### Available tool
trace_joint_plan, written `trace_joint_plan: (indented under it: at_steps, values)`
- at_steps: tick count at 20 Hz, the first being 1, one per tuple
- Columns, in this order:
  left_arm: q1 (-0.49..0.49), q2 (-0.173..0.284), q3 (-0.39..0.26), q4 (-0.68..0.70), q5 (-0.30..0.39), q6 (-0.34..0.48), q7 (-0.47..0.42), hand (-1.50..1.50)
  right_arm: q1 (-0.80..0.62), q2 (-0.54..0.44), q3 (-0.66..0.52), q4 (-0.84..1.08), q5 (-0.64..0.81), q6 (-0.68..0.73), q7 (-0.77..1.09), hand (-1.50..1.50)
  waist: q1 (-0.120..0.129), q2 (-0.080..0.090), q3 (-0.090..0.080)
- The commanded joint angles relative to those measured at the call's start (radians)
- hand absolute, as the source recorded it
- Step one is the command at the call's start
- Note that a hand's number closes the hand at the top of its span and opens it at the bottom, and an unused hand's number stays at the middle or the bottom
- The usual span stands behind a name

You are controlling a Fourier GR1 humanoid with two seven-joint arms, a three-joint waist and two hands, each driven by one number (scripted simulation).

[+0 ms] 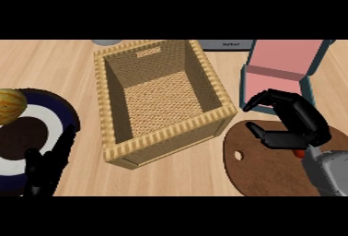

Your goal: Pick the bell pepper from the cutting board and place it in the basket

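Curling over the cutting board (255,173), our right hand (293,123) hides all but a red sliver of the bell pepper (298,153), not yet gripped. The basket (221,90) lies at ten o'clock (our nearer hand); the left hand (45,171) rests open.

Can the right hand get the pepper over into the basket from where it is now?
Probably yes: the right hand, curled over the cutting board, sits just right of the open-topped basket, and nothing stands between them.

Kitchen counter (cutting board (262,168), plate (58,115))
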Motion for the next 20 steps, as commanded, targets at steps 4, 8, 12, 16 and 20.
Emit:
trace_joint_plan:
  at_steps: [4, 8, 12, 16, 20]
  values:
    - [0.0, -0.044, -0.01, 0.112, 0.044, -0.027, 0.089, 0.0, 0.059, -0.063, 0.096, -0.154, 0.292, -0.146, 0.067, -1.5, -0.03, -0.004, -0.007]
    - [0.029, -0.032, -0.019, 0.047, 0.039, -0.02, 0.106, 0.0, -0.049, -0.299, 0.007, -0.158, 0.496, -0.181, 0.206, -1.5, -0.033, -0.011, -0.011]
    - [0.037, -0.036, -0.004, 0.066, 0.04, -0.026, 0.08, 0.0, -0.126, -0.475, -0.051, -0.23, 0.492, -0.042, 0.345, -1.5, -0.024, -0.009, -0.01]
    - [0.042, -0.041, -0.023, 0.034, 0.041, -0.034, 0.118, 0.0, -0.218, -0.641, -0.138, -0.236, 0.368, 0.172, 0.432, -1.5, -0.014, -0.007, -0.008]
    - [-0.012, -0.07, -0.03, 0.07, 0.012, -0.011, 0.121, 0.0, -0.256, -0.762, -0.159, -0.198, 0.253, 0.382, 0.455, -1.5, -0.016, -0.002, -0.007]
